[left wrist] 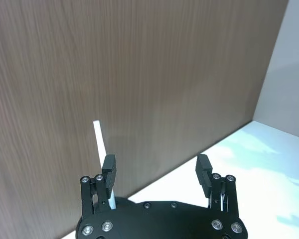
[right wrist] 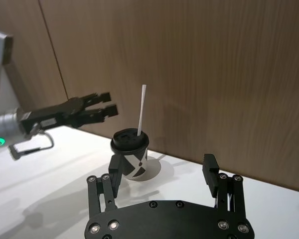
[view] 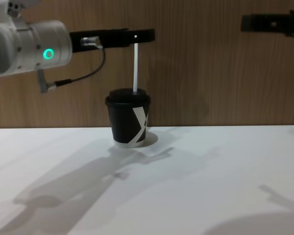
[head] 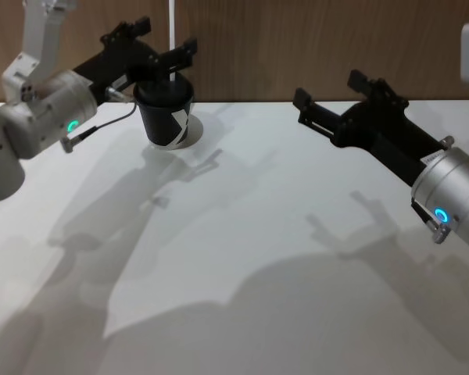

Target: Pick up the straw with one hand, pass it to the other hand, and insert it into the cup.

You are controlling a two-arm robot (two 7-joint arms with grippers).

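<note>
White table [head: 242, 234] near wood wall, straw [view: 135, 68] upright in cup [view: 128, 120], left claw [head: 166, 48] wide open beside it, right claw [head: 324, 92] open, apart

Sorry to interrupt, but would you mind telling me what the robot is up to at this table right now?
The straw is already standing upright in the lid of the cup, which sits on the white table near the wooden wall. The left gripper is level with the straw's upper part, its fingers open, and the left wrist view shows the straw by one finger with nothing pinching it. The right gripper hangs open off to the cup's right, holding nothing.
</note>
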